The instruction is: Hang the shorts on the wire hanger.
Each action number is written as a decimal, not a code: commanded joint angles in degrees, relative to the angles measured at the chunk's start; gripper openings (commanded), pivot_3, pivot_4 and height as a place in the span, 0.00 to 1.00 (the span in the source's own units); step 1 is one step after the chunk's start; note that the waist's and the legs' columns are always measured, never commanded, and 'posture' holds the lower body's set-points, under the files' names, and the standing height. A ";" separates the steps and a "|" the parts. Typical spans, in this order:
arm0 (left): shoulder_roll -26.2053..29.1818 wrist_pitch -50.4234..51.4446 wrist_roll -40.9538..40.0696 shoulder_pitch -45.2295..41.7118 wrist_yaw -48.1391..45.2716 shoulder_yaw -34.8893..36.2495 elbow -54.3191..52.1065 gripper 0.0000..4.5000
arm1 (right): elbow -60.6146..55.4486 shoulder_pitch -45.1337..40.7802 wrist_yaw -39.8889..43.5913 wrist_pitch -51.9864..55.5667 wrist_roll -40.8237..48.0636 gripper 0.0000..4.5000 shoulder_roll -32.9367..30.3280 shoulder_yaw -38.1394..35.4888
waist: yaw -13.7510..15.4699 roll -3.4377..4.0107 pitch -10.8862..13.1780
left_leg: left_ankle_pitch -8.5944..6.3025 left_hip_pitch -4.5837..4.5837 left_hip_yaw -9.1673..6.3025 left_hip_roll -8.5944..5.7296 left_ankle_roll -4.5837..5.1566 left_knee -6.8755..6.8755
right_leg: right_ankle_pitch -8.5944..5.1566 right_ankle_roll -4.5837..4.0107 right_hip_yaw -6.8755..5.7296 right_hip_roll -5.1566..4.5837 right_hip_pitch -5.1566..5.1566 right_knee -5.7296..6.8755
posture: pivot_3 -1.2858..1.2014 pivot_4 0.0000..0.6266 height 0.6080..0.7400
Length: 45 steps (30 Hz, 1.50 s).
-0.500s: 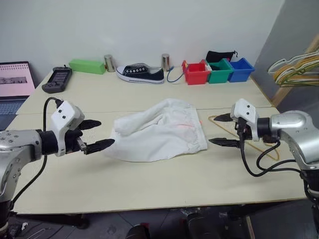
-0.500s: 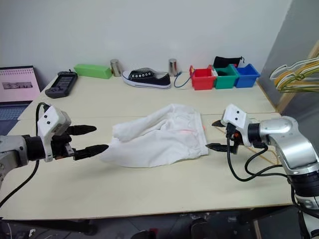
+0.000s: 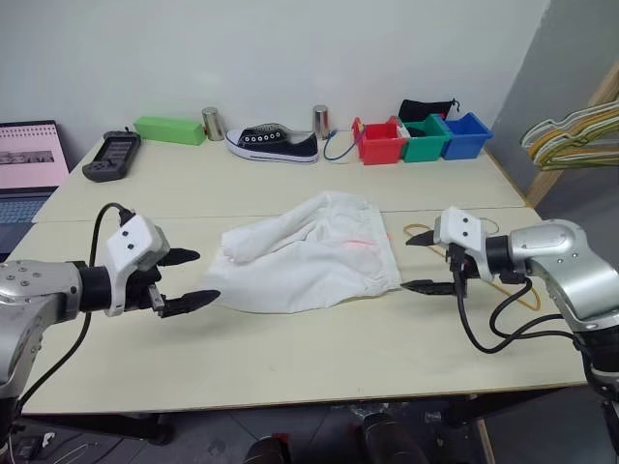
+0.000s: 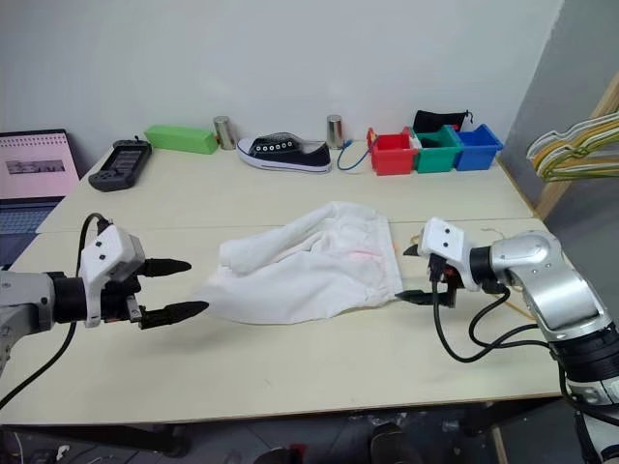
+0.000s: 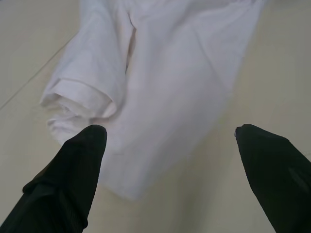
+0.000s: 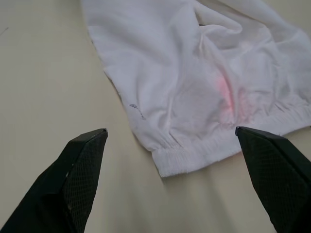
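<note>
Both grippers [image 3: 189, 277] [image 3: 416, 262] spread, flanking shorts [image 3: 309, 251].

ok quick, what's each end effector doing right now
Left end effector: open, holding nothing, beside the shorts.
Right end effector: open, holding nothing, at the waistband side.

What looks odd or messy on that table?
The shorts lie crumpled, one leg rolled over, with a faint pink mark near the waistband. A single shoe sits at the back with no partner. The wire hanger lies flat, partly behind the right gripper. Nothing is spilled or broken.
</note>
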 commanded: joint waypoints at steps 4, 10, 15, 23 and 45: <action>-2.91 -16.75 11.64 -4.09 0.32 -10.77 9.75 1.00 | 9.82 -2.87 -1.80 -13.77 -9.74 1.00 4.79 6.44 | 0.03 -0.01 -0.03 | 0.01 0.05 0.01 -0.01 0.01 0.03 | 0.04 0.02 0.01 0.00 0.04 0.02 | 0.44 0.07 1.00; -8.70 -30.27 21.34 -11.59 2.91 -19.18 23.48 1.00 | 21.64 -7.15 -2.19 -21.45 -15.35 1.00 9.62 10.34 | -0.09 -0.04 -0.09 | 0.06 0.06 0.00 -0.04 0.04 0.17 | 0.18 0.05 0.02 0.01 0.10 0.11 | 0.44 0.06 1.00; -10.25 -35.19 25.26 -14.49 1.41 -23.29 31.25 1.00 | 28.93 -9.36 -3.20 -25.76 -18.37 1.00 12.76 11.38 | -0.75 -0.03 -0.28 | 0.07 0.05 -0.08 -0.06 0.04 0.18 | 0.23 -0.02 0.01 0.00 0.13 0.17 | 0.44 0.04 1.00; -11.24 -39.17 27.07 -17.90 0.72 -24.43 38.26 0.81 | 34.61 -11.29 -3.56 -28.79 -19.34 0.72 15.35 10.23 | -1.87 0.11 -0.58 | 0.07 1.08 -0.12 -0.12 0.04 0.18 | -0.03 0.14 0.02 0.00 0.96 0.60 | 0.43 0.02 1.00; -10.79 -38.06 26.79 -18.13 0.68 -22.41 37.11 0.01 | 36.93 -12.12 -4.97 -31.31 -20.94 0.00 16.95 9.47 | -4.38 0.13 -1.11 | 0.38 1.08 -0.27 -0.14 0.16 0.19 | 0.19 0.22 0.02 0.01 0.88 0.89 | 0.44 0.01 1.00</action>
